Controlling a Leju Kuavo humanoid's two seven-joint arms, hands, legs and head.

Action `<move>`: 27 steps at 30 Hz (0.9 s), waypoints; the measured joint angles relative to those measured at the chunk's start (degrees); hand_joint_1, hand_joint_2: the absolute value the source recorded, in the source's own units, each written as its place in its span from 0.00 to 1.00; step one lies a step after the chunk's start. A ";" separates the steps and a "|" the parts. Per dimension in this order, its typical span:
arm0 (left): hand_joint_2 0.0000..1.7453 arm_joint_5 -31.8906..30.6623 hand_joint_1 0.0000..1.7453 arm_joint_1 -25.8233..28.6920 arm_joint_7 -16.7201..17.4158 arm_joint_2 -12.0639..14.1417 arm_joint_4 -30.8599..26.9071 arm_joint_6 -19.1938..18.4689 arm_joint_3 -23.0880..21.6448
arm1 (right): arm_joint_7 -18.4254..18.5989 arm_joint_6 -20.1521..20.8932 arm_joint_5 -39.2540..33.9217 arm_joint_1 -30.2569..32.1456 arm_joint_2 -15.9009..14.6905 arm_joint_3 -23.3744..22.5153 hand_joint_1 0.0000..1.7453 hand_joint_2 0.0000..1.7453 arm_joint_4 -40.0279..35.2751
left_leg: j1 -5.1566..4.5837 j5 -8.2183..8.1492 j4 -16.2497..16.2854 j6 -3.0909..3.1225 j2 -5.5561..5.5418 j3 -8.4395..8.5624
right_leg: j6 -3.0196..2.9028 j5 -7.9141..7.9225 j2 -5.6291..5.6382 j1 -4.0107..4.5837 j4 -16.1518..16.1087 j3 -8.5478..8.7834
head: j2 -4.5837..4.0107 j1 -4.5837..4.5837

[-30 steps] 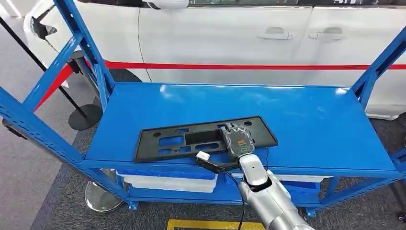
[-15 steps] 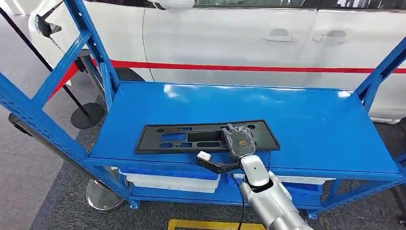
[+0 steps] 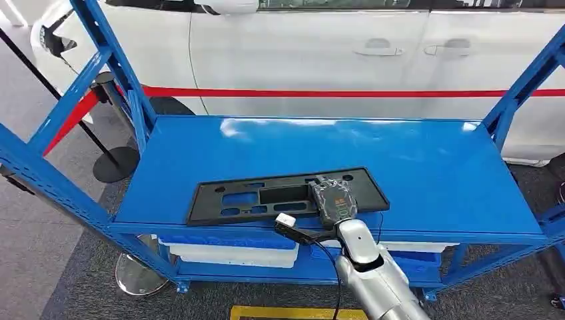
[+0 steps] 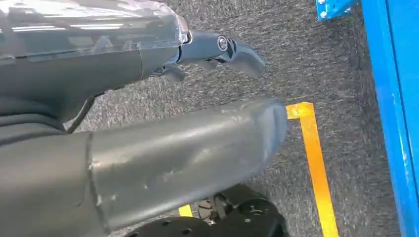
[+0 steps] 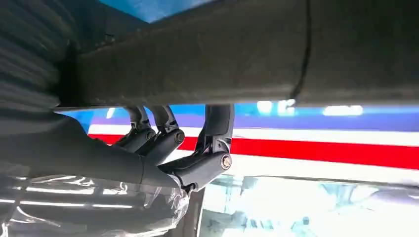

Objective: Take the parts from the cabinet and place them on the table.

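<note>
The right hand (image 3: pixel 333 199) is clamping the black plastic panel (image 3: pixel 266 195) near one end on the blue shelf (image 3: pixel 426 167); lifted off-centre, it risks tilting and slipping free.

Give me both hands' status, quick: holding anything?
Left hand: hanging by the floor, holding nothing, fingers apart.
Right hand: on the black plastic panel on the blue shelf; its fingers hook around the panel's edge, gripping it.

White car (image 3: pixel 320 53) and red barrier belt behind the rack; yellow floor tape (image 4: pixel 316 168) on grey carpet (image 4: pixel 306 59).
</note>
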 joint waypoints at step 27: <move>0.00 1.73 0.00 0.32 1.07 -1.16 0.00 3.08 5.72 | -22.75 -3.21 -63.37 19.96 -5.75 2.41 1.00 1.00 -58.70 | -0.07 -3.90 11.81 -0.57 0.03 -5.67 | -0.88 -0.22 -0.08 -0.44 -0.80 0.61 | 0.00 0.09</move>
